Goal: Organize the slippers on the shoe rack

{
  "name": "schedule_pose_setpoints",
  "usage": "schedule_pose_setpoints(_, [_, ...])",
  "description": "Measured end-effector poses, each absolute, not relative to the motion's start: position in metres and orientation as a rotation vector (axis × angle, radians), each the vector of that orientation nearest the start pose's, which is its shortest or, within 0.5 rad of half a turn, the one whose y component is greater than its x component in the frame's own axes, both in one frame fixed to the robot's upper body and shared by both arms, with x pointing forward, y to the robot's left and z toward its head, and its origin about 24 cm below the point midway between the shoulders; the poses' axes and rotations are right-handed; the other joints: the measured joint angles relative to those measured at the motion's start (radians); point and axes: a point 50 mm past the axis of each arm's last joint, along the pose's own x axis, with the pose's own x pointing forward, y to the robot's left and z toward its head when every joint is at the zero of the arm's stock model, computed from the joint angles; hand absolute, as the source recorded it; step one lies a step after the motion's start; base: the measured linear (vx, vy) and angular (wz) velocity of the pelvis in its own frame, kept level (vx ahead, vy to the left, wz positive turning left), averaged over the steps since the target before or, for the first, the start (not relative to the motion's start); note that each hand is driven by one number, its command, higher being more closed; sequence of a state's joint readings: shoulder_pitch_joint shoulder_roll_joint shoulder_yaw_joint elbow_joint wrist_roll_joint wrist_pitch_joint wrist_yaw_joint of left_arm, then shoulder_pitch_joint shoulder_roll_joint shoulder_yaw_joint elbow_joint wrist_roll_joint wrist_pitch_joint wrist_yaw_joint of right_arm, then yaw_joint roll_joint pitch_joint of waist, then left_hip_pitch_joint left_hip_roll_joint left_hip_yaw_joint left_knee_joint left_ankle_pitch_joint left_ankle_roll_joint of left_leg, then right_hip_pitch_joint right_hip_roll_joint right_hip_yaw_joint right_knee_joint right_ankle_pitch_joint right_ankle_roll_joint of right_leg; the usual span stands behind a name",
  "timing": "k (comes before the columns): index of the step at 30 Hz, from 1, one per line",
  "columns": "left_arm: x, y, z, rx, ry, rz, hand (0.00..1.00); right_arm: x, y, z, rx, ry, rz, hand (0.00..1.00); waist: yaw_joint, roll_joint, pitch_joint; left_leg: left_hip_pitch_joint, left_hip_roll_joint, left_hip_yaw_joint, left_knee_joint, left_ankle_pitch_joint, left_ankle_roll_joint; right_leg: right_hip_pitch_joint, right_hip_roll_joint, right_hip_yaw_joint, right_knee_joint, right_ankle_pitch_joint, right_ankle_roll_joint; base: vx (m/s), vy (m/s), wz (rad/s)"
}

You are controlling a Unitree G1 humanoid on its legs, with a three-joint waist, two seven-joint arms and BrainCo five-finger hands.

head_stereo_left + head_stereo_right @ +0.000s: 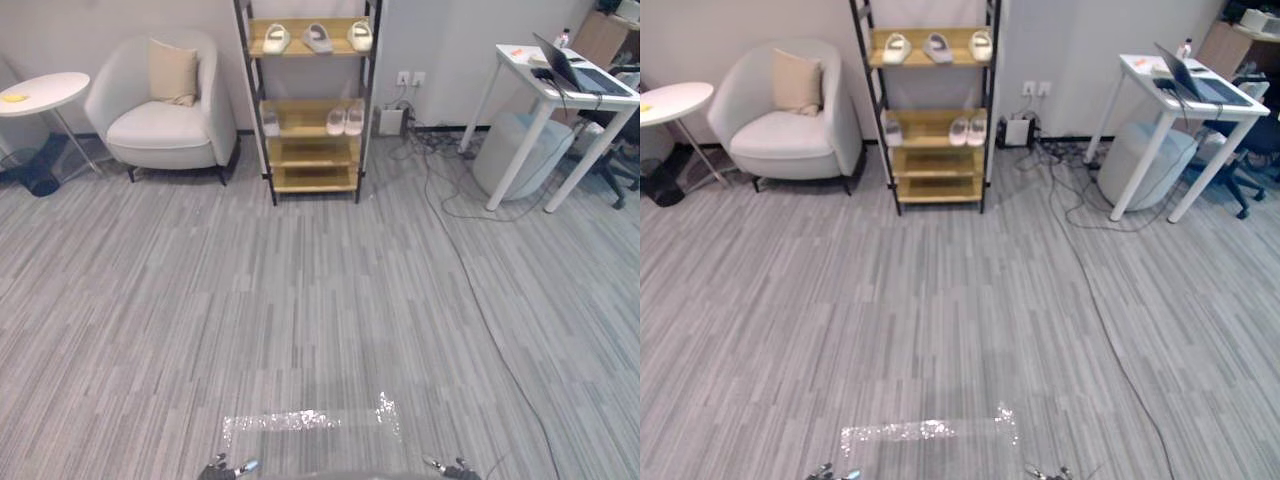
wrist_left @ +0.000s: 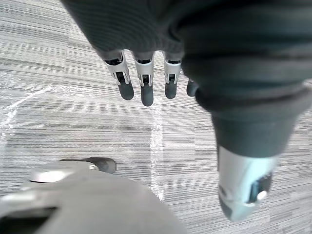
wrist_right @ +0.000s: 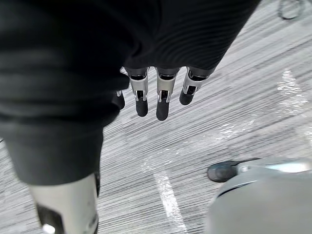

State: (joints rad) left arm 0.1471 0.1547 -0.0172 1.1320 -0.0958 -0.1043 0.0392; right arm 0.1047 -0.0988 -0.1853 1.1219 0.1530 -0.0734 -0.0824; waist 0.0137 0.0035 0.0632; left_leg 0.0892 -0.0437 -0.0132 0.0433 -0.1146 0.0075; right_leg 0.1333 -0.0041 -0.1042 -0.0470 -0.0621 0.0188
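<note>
A black-framed wooden shoe rack (image 1: pixel 312 150) stands against the far wall, well away from me across the floor. Three pale slippers (image 1: pixel 317 38) lie on its top shelf. On the second shelf a light pair (image 1: pixel 345 120) sits at the right and a single slipper (image 1: pixel 270 122) at the left. The two lower shelves hold nothing. My left hand (image 2: pixel 144 84) hangs over the grey floor with straight fingers and holds nothing. My right hand (image 3: pixel 163 95) hangs the same way, also holding nothing. Both hands' tips (image 1: pixel 232 467) peek in at the near edge.
A white armchair (image 1: pixel 165 125) with a beige cushion stands left of the rack, a round side table (image 1: pixel 42 92) further left. At the right are a white desk (image 1: pixel 560 85) with a laptop, a grey pouf (image 1: pixel 520 150) and floor cables (image 1: pixel 445 200). Tape marks (image 1: pixel 300 420) lie near me.
</note>
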Motion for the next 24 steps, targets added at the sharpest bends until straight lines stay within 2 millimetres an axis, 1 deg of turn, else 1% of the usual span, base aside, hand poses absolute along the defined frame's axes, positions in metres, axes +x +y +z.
schedule_pose_setpoints(2, [0.0592,0.2138,-0.1658,0.094,1.161,0.179,0.0,0.0738,-0.2152,-0.1643,0.094,1.119,-0.413,0.0,0.002,-0.001,0.004,0.007,-0.001,0.0,-0.009,0.002,0.0,0.011,0.0,-0.001,-0.015,0.006,0.01,0.0,0.0,0.0])
schedule_pose_setpoints(5, [0.0612,0.2138,-0.1656,0.097,1.157,0.176,0.0,0.0746,-0.215,-0.1642,0.09,1.119,-0.408,0.0,0.012,-0.002,0.011,0.022,-0.001,0.002,-0.018,0.003,0.002,0.021,0.0,-0.002,-0.017,0.006,0.01,0.0,0.0,0.0])
schedule_pose_setpoints(8, [0.0631,0.214,-0.1653,0.103,1.152,0.171,0.0,0.0781,-0.2145,-0.1638,0.072,1.114,-0.392,0.0,0.013,-0.004,0.022,0.034,-0.004,0.0,-0.042,0.017,0.003,0.025,-0.003,-0.003,-0.02,0.006,0.01,0.0,0.0,0.0])
schedule_pose_setpoints(13, [0.0639,0.214,-0.1652,0.103,1.149,0.172,0.0,0.081,-0.2141,-0.1633,0.067,1.108,-0.385,0.0,0.016,-0.004,0.027,0.037,-0.005,0.0,-0.049,0.022,0.004,0.024,-0.004,-0.005,-0.021,0.006,0.01,-0.01,-0.005,0.0])
schedule_pose_setpoints(15, [0.0642,0.2141,-0.165,0.104,1.143,0.172,0.0,0.0812,-0.214,-0.1633,0.067,1.108,-0.384,0.0,0.017,-0.005,0.03,0.051,-0.006,-0.001,-0.079,0.037,0.006,0.025,-0.004,-0.006,-0.023,0.006,0.01,0.0,0.0,0.0])
schedule_pose_setpoints(24, [0.0644,0.2151,-0.1648,0.099,1.14,0.181,0.0,0.0814,-0.2132,-0.1634,0.068,1.108,-0.382,0.0,0.018,-0.011,0.033,0.049,-0.012,-0.011,-0.086,0.039,0.008,0.025,-0.01,-0.025,-0.029,0.005,0.011,0.0,-0.007,0.03])
